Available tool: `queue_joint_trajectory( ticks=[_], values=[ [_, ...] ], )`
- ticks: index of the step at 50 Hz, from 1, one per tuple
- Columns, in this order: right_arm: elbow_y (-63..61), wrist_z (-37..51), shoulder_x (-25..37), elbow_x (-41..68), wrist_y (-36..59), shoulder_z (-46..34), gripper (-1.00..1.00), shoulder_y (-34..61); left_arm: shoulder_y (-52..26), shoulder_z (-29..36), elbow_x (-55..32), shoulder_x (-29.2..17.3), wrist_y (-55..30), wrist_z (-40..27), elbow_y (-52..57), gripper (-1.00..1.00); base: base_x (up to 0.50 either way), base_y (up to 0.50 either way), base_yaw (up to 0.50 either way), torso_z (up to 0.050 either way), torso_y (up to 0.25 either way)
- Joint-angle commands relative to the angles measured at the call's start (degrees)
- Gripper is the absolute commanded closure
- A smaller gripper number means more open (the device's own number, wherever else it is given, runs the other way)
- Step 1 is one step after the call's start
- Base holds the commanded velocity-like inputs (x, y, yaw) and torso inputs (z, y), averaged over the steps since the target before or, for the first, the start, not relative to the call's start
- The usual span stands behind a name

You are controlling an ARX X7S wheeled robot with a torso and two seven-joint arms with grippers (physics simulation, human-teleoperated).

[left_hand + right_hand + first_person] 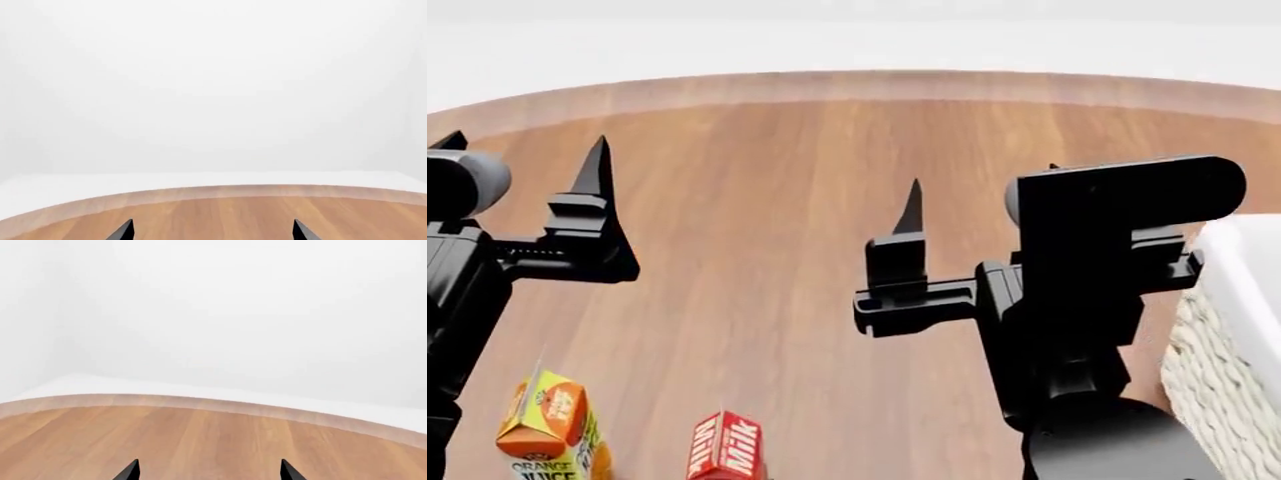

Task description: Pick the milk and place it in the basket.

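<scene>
Milk [725,447]: one small gable-top carton, red top with white lettering, standing on the bench [774,250] at the near edge of the head view, lower body cut off by the frame. Just beside it, toward the robot's left, one orange-and-yellow juice carton [550,425], also cropped at the base. One basket [1225,340] at the far right of the head view, only partly in frame: cream woven wicker wall, white fabric folded over the rim; well apart from the milk. Bench: smooth wood grain, curved far edge, pale surroundings beyond. Two grippers, both raised above the bench, holding nothing. Left gripper [212,231]: jaws spread wide, dark pointed tips only just showing in its wrist view. Right gripper [209,471]: jaws likewise apart, tips black and tapered; arm body blocks part of the bench in the head view.
</scene>
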Motion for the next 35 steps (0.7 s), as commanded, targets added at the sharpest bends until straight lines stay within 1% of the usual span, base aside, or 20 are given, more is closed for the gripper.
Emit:
queue_joint_trajectory(
  ticks=[1,23,24,27,31,32,35],
  values=[
    [0.9,0.0,0.2,0.3,-0.9,-0.4,-1.0,-0.4,0.3,0.1,-0.6,-0.5,0.5,-0.1,0.1,-1.0,0.5,0.0,0.0,0.0,0.0],
    [2.1,0.0,0.2,1.4,-1.1,-0.4,-1.0,-0.5,0.1,1.0,-1.3,-1.1,1.3,-0.5,-0.3,-1.0,0.5,0.0,0.0,0.0,0.001],
    [1.9,-0.2,0.6,1.2,-1.7,-1.0,-1.0,-0.6,0.1,1.0,-1.3,-1.2,1.3,-0.5,-0.3,-1.0,0.0,0.0,0.0,0.0,0.0],
    [2.9,-1.9,0.4,3.2,0.4,-0.9,-1.0,-0.2,0.1,1.2,-1.4,-1.2,1.3,-0.6,-0.3,-1.0,0.0,0.0,0.0,0.0,0.0],
    [3.0,-1.3,0.1,3.2,0.8,-1.3,-1.0,0.4,0.2,1.0,-1.7,-1.2,1.4,-0.7,-0.5,-1.0,0.0,0.0,0.0,0.0,0.0],
    [3.9,1.3,-0.3,1.6,2.0,-1.1,-1.0,0.9,0.2,1.1,-1.6,-1.3,1.5,-0.7,-0.6,-1.0,0.0,0.0,0.0,0.0,0.0],
    [4.8,2.2,0.1,0.1,0.2,-1.8,-1.0,0.9,0.1,1.0,-1.8,-1.4,1.4,-0.8,-0.5,-1.0,0.0,0.0,0.0,0.0,0.0]
  ],
)
